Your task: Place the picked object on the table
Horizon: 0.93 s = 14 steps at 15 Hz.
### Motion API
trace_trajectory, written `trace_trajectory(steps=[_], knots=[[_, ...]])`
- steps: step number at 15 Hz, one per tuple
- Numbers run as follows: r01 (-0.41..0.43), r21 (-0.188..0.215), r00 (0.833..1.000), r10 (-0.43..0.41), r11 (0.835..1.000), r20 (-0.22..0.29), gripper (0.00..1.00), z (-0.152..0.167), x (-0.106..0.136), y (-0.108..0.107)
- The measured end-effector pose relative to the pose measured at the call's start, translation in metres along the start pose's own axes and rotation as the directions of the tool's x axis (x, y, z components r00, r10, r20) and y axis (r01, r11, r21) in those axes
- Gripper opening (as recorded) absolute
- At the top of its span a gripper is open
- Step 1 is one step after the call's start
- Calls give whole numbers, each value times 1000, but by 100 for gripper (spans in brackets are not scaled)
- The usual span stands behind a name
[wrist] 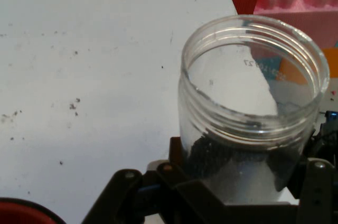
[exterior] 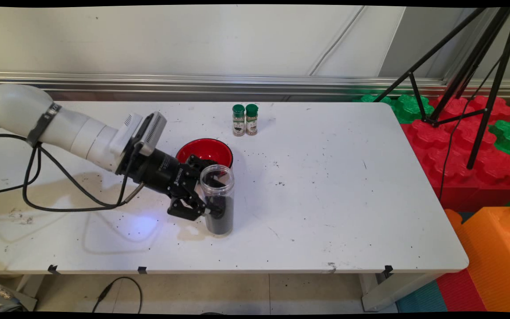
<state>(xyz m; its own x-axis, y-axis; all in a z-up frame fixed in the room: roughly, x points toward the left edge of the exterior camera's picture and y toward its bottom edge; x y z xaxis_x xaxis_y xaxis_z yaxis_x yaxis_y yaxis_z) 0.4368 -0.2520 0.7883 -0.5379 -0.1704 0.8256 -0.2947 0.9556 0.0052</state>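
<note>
The clear jar (exterior: 218, 199), lidless and partly filled with dark granules, stands upright on the white table (exterior: 326, 199) a little left of centre, toward the near edge; the claw (exterior: 208, 195) reaches in from its 9 o'clock side and is clamped on the jar's body, 1 finger showing on the near side low on the wall and the other behind the glass; the hand view (wrist: 248, 182) confirms it, with the jar (wrist: 253, 113) filling the space between the black links and its open mouth tipped toward the lens; the jar's base seems to rest on the table, over a pale brownish stain, though contact cannot be read for certain; a red bowl (exterior: 205, 152) with a black outside sits just beyond the claw at the jar's 11 o'clock, close but apart from it, and a sliver of it shows at the hand view's bottom left (wrist: 21, 212); 2 small spice bottles (exterior: 245, 119) with green caps stand side by side, touching or nearly so, well off at 12 o'clock near the far edge; dark specks are scattered over the table around the jar; judged from this, the step in hand is the grip on the jar, already closed; with the mouth open, any move calls for keeping the jar upright and the squeeze firm.
</note>
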Motion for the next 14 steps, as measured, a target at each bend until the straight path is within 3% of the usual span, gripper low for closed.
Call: trace_trajectory(steps=[12,13,14], knots=[[-5,3,1000,5,1000,26,0,8,-15,2],[-6,4,1000,6,1000,27,100,8,-16,2],[-6,4,1000,6,1000,27,100,8,-16,2]])
